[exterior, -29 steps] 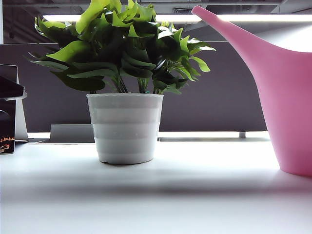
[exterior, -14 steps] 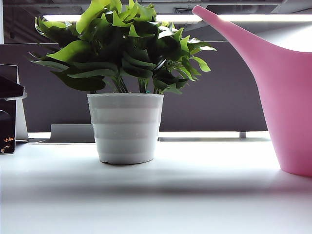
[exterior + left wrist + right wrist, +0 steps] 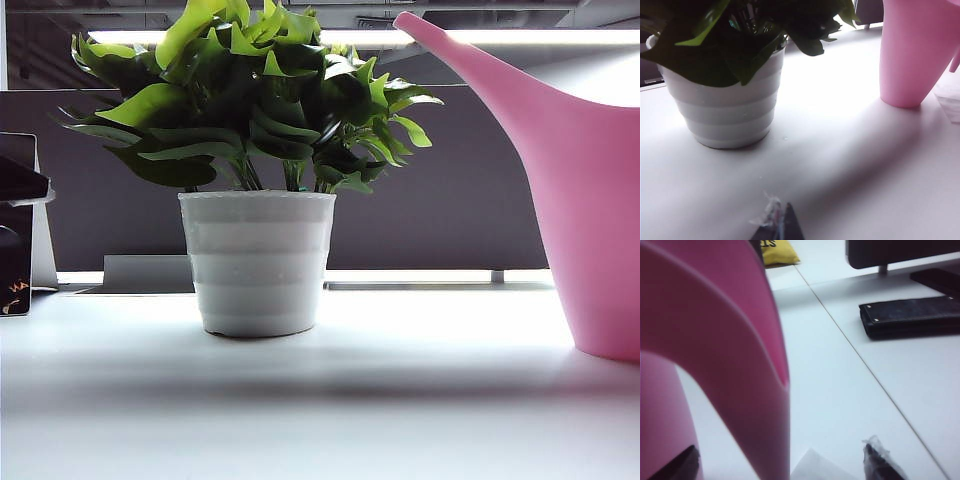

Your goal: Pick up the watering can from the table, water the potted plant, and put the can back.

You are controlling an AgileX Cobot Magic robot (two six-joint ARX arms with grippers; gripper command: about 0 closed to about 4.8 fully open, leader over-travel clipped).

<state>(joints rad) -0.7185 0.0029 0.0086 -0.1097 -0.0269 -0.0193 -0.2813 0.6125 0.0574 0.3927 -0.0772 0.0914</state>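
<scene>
The potted plant, green leaves in a white ribbed pot, stands on the white table. To its right stands the pink watering can, its spout rising toward the leaves. Only my left gripper's tip shows in the exterior view. In the left wrist view the pot and can stand apart, and my left gripper is a dark tip low over the table in front of them, fingers together, holding nothing. My right gripper is open, with the can's arched handle between its two fingers, which are clear of it.
A black flat case, a monitor foot and a yellow item lie beyond the can. A seam crosses the tabletop. A thin white sheet lies by the can's base. A dark device stands at the far left.
</scene>
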